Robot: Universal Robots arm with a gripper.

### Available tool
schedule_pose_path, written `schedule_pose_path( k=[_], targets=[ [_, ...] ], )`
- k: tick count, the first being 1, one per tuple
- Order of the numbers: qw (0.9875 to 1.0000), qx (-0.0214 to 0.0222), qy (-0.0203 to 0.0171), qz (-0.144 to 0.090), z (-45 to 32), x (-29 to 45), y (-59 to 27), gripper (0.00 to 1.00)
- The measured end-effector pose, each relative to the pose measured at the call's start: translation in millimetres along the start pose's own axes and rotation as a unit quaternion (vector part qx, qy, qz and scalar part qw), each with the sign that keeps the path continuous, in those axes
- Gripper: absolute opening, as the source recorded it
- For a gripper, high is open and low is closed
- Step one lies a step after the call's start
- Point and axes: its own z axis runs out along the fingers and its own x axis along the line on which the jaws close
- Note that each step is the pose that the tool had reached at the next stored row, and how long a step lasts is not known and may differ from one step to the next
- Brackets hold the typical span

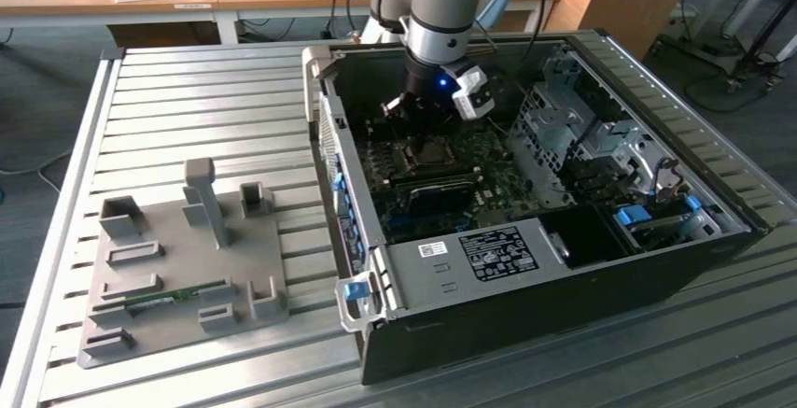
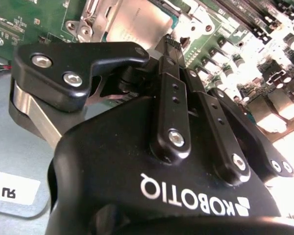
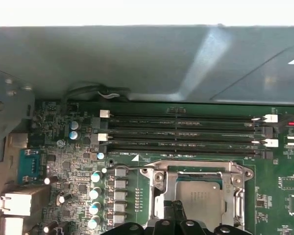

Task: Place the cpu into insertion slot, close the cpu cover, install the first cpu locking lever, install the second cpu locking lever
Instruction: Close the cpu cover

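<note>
White lettering [image 2: 186, 198] marks the end effector [image 2: 170, 45], a printed sticker [image 2: 11, 192] the case [image 2: 19, 142].

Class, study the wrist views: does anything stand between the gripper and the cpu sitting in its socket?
Nothing visible does. In the first wrist view the gripper hovers right at the edge of the cpu. The chip's metal top shows bare through the window of the cpu cover, which frames the chip without masking it.

Robotics laboratory: robot arm [image 1: 442, 7] over an open computer case [image 1: 536, 268] on a slatted metal bench [image 1: 187, 109], grey parts jig [image 1: 187, 268] alongside, wooden desks [image 1: 125, 2] and floor cables [image 1: 734, 81] behind.
</note>
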Motion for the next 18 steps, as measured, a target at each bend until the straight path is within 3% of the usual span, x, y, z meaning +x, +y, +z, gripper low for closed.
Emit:
schedule_pose_path(
  k=[18],
  targets=[
    [1.0000,0.0001,0.0000,0.000,3.5,3.5,0.0,0.11]
  ],
)
